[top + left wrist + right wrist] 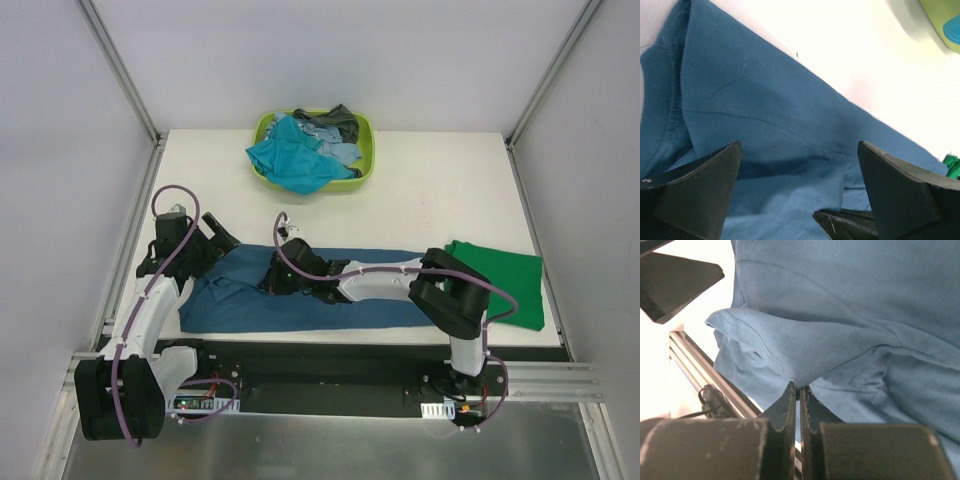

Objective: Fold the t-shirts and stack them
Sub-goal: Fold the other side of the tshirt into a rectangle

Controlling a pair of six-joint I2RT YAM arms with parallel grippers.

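Using the dark blue t-shirt (240,300) as my ref. It lies flat as a long strip along the near edge of the table (450,200), and it's rumpled toward its left end.

R gripper (800,391) is on top of that shirt, left of its middle, w/ the arm reaching in across the cloth from the right. On the R wrist cam the jaws are clenched tight on a raised fold of the blue fabric. A stitched hem runs just beside the pinch, and the cloth bunches up around the tips.

L gripper (799,146) hangs over the shirt's far-left corner. It's released, w/ both fingers (700,195) spread wide and blue cloth filling the gap between them. Can't tell from the L wrist cam whether the tips touch the fabric. Nothing is in its grip.

The bright green t-shirt (500,285) is folded flat just off the blue shirt's right end. Their edges are close, but I can't tell if they touch.

The lime basket (368,150) sits well beyond the blue shirt, at the table's far edge, approx over the shirt's middle. A teal t-shirt (290,160) spills over the basket's front-left rim. A light blue one (338,152) and a dark grey one (335,120) are heaped behind it.
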